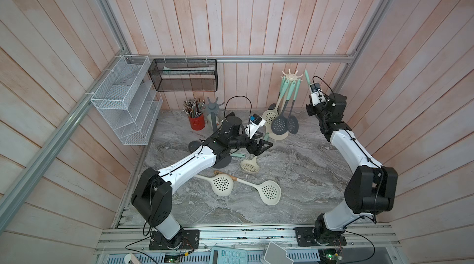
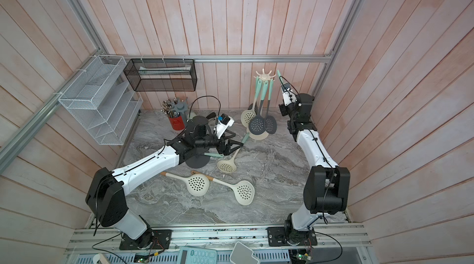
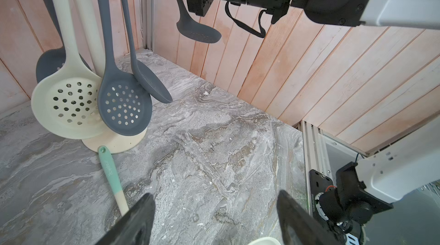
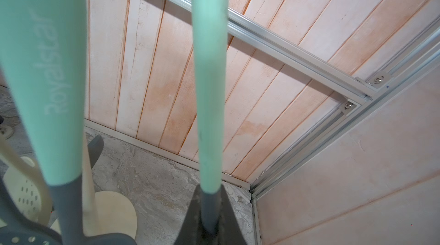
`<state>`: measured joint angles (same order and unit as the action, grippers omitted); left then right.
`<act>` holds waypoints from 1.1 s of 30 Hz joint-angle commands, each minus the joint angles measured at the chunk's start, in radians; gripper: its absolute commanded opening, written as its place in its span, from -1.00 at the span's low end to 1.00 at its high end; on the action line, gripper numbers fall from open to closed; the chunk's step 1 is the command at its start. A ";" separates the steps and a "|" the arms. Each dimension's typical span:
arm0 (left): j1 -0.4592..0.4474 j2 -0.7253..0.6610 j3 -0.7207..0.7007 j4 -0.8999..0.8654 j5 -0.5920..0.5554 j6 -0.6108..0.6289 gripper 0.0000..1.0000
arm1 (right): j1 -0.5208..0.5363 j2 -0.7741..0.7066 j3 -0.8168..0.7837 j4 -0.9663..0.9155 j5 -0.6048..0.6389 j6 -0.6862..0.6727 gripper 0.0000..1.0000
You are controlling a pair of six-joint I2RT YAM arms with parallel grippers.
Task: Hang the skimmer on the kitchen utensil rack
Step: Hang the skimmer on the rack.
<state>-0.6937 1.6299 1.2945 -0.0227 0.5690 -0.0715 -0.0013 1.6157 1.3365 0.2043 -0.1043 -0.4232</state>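
The right gripper (image 4: 209, 220) is clamped on the skimmer with mint-green handle and dark grey holed head (image 3: 198, 33), raised over the back right corner of the grey marbled worktop (image 1: 295, 173). Its handle end is just beside the top of the cream utensil rack (image 1: 289, 76); if they touch I cannot tell. The left gripper (image 3: 215, 198) hangs over the worktop's middle, jaws apart and empty.
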 commanded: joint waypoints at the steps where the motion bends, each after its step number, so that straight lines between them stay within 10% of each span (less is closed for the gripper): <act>1: 0.005 -0.007 -0.001 0.013 0.010 0.001 0.62 | 0.008 0.003 0.012 -0.001 0.020 -0.015 -0.85; 33: 0.005 -0.006 0.003 0.015 0.019 -0.034 0.62 | 0.062 0.057 0.003 -0.064 0.175 -0.217 -0.87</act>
<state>-0.6937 1.6299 1.2945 -0.0227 0.5701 -0.0986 0.0395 1.6310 1.3354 0.1837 0.0254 -0.5575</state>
